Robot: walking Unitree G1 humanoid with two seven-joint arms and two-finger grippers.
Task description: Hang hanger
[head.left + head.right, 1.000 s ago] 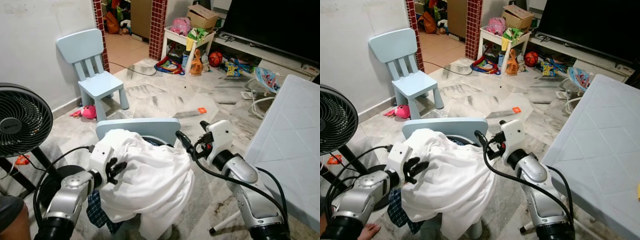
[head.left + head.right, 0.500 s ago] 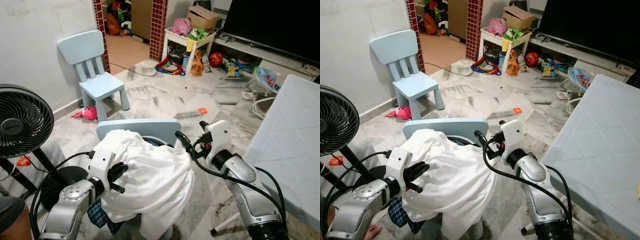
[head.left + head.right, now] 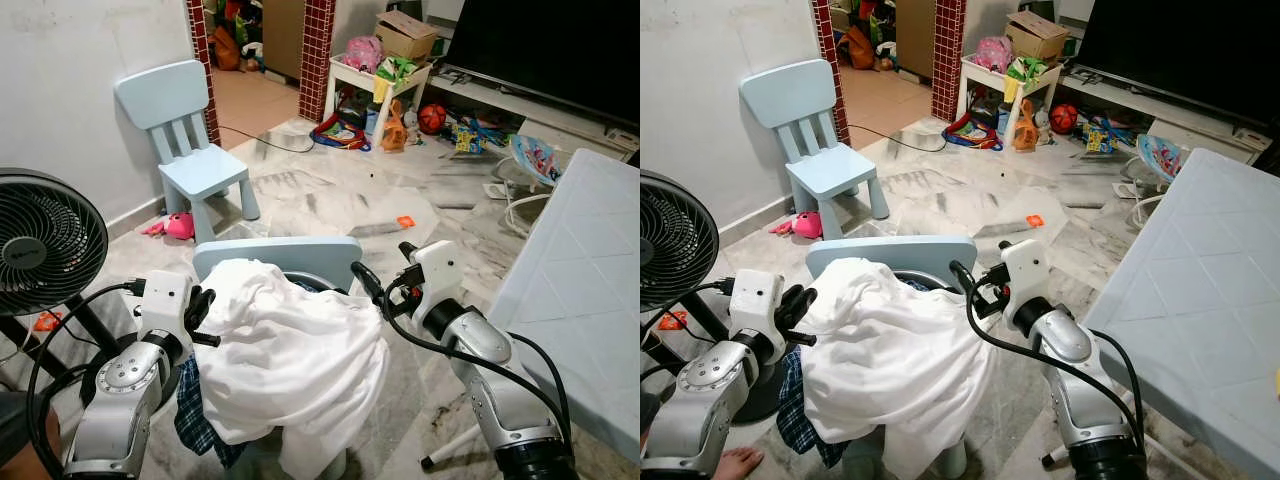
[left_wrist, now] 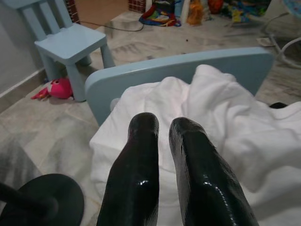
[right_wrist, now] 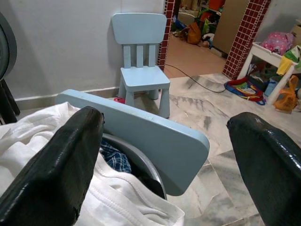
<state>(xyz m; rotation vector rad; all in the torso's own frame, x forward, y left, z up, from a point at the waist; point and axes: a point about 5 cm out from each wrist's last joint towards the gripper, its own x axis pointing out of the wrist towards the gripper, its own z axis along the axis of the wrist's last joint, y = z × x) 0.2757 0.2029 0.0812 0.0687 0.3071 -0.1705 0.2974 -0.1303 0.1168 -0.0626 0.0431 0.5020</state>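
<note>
Left gripper (image 3: 203, 315) withdrew from white garment (image 3: 300, 360)

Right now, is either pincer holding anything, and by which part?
Nothing is held. The left pincer is shut beside the white garment; the right pincer is open above it.

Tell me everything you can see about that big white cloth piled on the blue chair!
The white cloth looks like soft, thin fabric, maybe a shirt, crumpled in a heap with many folds. It is draped over the near light blue chair, covering the seat and spilling down the front, with the chair's backrest rising behind it. A blue checked garment peeks out beneath its left edge. The left hand is at its left edge with fingers shut; the right hand, open, is at its right side.
</note>
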